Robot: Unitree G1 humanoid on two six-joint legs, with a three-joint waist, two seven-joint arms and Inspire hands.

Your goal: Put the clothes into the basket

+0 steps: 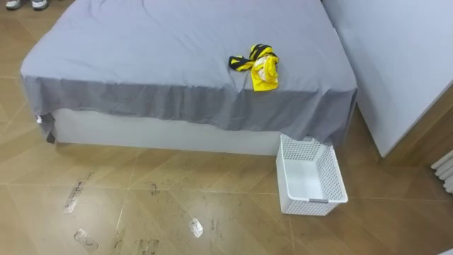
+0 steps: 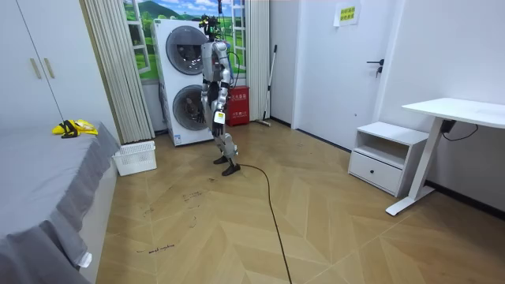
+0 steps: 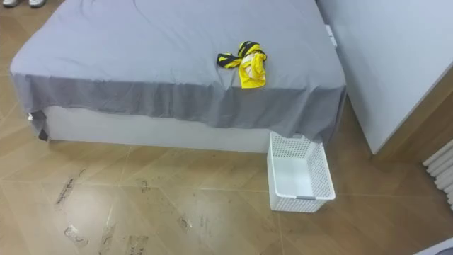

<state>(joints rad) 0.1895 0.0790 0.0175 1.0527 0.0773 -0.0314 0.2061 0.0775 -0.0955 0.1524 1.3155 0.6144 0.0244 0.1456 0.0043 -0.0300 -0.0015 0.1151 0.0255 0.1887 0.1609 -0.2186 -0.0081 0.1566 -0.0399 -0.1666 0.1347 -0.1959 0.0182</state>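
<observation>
In the eye views, the clothes (image 1: 258,67), a small yellow and black bundle, lie crumpled on the grey bed (image 1: 141,42). They are near its front edge, toward the right-hand corner. The white basket (image 1: 304,206) stands upright on the wooden floor (image 1: 141,205), just beside that corner and below the hanging sheet, with its open top upward. The clothes and the basket are apart.

In the room view, the robot stands upright on the floor in front of the stacked washing machines (image 2: 185,79), well apart from the bed at the room view's left. Its arms hang down close to the body. One hand (image 2: 218,117) shows beside the hip. I cannot tell which hand it is, and I cannot tell if the fingers are apart or together.
</observation>
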